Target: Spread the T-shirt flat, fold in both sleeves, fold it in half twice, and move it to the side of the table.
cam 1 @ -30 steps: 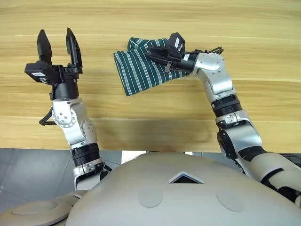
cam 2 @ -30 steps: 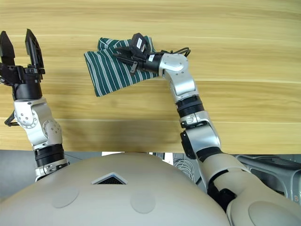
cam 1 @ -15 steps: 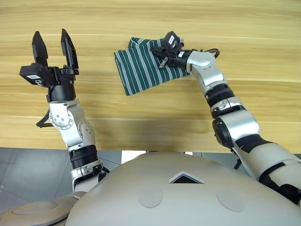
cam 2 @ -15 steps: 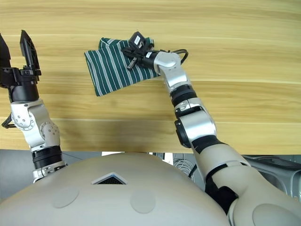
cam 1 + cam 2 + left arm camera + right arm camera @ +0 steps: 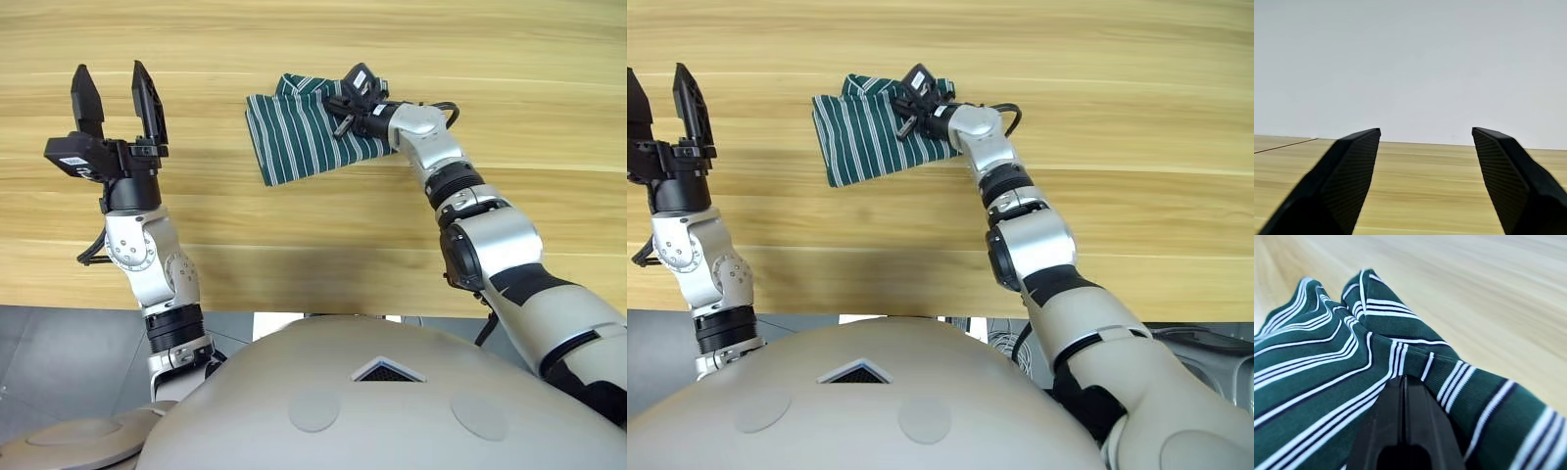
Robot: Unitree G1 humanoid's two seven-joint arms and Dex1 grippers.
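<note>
The green, white-striped T-shirt [image 5: 299, 137] lies folded into a compact, slightly skewed rectangle on the wooden table [image 5: 294, 230], well back from the near edge. Its far side is rumpled into raised ridges. The near-left corner of the fold lies flat and points toward the near edge.

The right gripper [image 5: 342, 106] sits on the shirt's far right corner. In the right wrist view its fingers are clenched together and pressed against the cloth [image 5: 1403, 380], and the fabric puckers around the tips.

The left gripper [image 5: 119, 90] is held up above the table's left part, well apart from the shirt. Its two fingers [image 5: 1359, 147] are spread wide and grasp nothing.

Bare wood surrounds the shirt on every side, with wide room toward the left and right of the table.
</note>
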